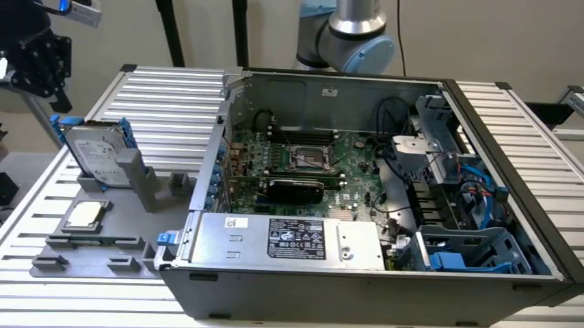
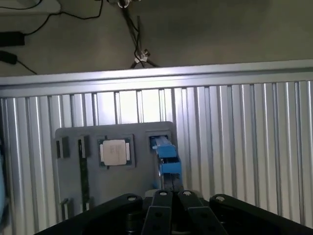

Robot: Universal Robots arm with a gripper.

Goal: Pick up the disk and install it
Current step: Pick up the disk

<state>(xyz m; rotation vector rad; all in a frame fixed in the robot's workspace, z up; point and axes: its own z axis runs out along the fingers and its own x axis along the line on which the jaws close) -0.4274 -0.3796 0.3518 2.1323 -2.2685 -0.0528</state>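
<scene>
Your arm's black hand hangs in the air at the exterior view's far left, above the ribbed metal surface and close to the top of the disk. In the wrist view, the hand has its two fingers pressed together with only a thin dark line between them, and they pinch nothing.

The disk is not yet picked up. It stands upright on its edge in a slot of a grey tray, which lies flat on the surface at the exterior view's left, just beside the open computer case. You can see the disk's silver face with its white label, and its blue carrier showing along the edges. From the wrist, the disk appears edge-on as a narrow blue strip, roughly in line with the closed fingers.

A small square processor chip lies flat in a recess of the same tray, near the disk but not touching it. The wrist view shows this chip beside the blue strip on the tray.

The case lies on its side with its cover off. Inside it you find a green motherboard, a silver power supply along the near wall, and a grey-blue drive cage in the corner at the exterior view's right. The arm's base rises behind the case.
</scene>
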